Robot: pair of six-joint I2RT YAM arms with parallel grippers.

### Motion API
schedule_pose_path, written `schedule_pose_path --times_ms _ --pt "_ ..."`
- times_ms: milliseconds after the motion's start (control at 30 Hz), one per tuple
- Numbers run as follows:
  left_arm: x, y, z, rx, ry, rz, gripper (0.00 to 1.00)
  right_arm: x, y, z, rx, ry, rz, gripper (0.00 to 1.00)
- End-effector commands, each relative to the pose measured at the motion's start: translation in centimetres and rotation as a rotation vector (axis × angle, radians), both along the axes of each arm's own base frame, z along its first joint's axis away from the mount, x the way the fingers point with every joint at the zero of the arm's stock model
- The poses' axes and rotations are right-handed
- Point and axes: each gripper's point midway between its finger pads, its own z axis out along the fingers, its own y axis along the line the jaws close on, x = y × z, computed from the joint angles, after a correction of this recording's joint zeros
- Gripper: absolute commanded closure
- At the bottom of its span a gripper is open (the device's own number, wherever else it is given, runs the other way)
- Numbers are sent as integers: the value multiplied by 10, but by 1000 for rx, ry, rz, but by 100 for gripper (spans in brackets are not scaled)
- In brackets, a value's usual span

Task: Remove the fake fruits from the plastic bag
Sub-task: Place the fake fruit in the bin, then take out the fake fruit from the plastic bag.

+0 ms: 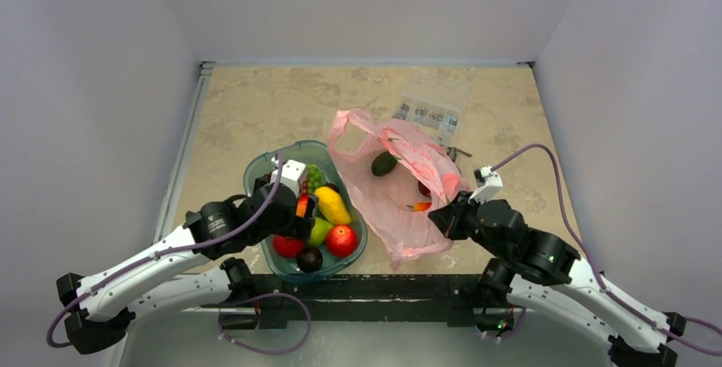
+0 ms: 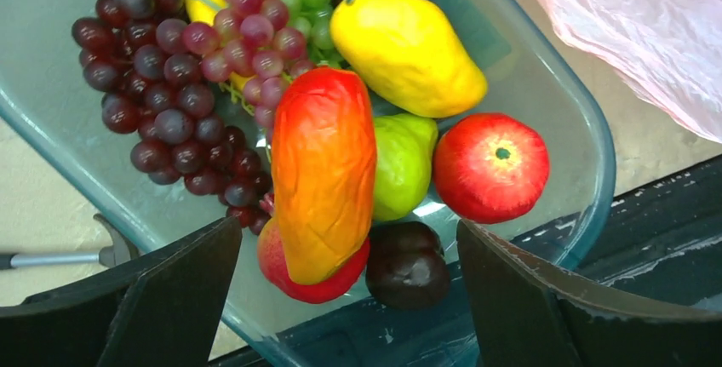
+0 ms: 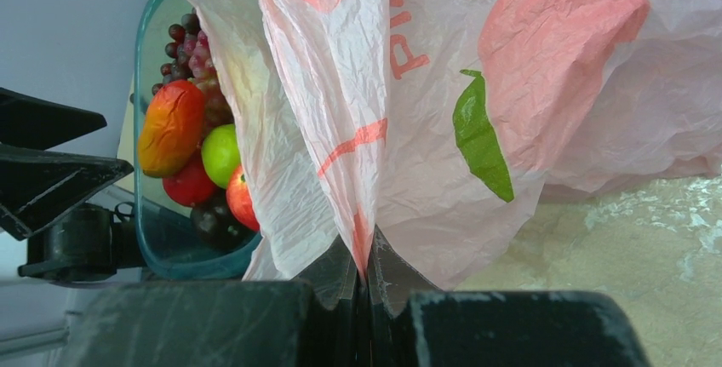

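Mango [image 2: 323,171] lay in the tray [image 2: 545,69], left end effector [image 2: 345,252] spread wide over it and empty, right end effector [image 3: 366,256] pinched shut on the plastic bag [image 3: 511,197] beside the tray, avocado [image 1: 384,163] inside; best judged: lift left straight clear, hold the bag mouth taut.

Pink bag [image 3: 545,129] is beside tray [image 3: 170,260]; packet [image 1: 434,99] contents too small to tell.

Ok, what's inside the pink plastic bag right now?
Visible in the plastic bag: a dark green avocado, a small red fruit and an orange-red one. Its crumpled folds could hide more.
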Motion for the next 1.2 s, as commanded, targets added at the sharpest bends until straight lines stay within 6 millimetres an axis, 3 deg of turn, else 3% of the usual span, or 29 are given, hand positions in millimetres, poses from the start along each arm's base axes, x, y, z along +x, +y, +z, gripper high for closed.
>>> schedule_pose_path --times_ms 0,167,333,500,733,967,1167 --pt "6 5 19 -20 -34 64 0 4 5 3 9 -22 18 100" --pt "10 -22 44 -134 -77 -20 5 4 4 4 16 -27 18 100" --pt "18 -78 75 -324 -126 -155 13 4 6 3 10 -23 26 100" --pt "30 -141 88 -423 -106 -267 26 4 5 3 9 -23 24 100" --pt "71 -196 65 -332 -162 -268 35 4 4 5 18 -27 19 100" --pt "121 -219 26 -183 -297 -216 36 4 4 5 17 -26 22 100" --pt "156 -240 4 -106 -358 -210 28 4 4 5 18 -26 21 100"
